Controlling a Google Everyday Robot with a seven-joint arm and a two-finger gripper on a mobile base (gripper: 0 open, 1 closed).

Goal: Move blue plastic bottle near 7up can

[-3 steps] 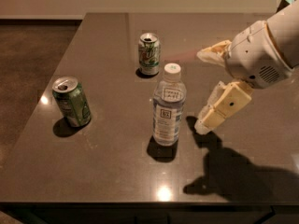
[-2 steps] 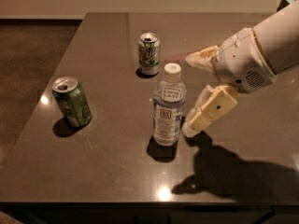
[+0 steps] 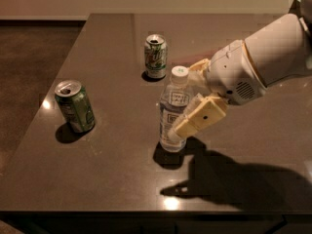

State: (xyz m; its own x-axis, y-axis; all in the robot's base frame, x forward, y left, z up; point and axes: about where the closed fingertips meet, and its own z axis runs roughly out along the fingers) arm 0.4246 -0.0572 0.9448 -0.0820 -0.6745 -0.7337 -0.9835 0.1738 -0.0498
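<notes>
The blue plastic bottle [image 3: 173,105], clear with a white cap and pale label, stands upright in the middle of the dark table [image 3: 112,179]. The 7up can [image 3: 155,56], silver-white with light green markings, stands upright behind it and a little to the left, apart from it. My gripper [image 3: 184,99] reaches in from the right and is open. Its fingers straddle the bottle: the near cream finger [image 3: 200,117] crosses in front of the bottle's lower right side, and the far finger [image 3: 197,67] lies behind the bottle near its cap.
A darker all-green can [image 3: 74,106] stands tilted-looking at the left of the table. The table's left edge drops to a brown carpeted floor [image 3: 29,57]. My white arm [image 3: 263,57] covers the table's right side.
My gripper has moved left toward the bottle, from beside it to having its fingers on either side of it. The bottle and both cans have not moved.
</notes>
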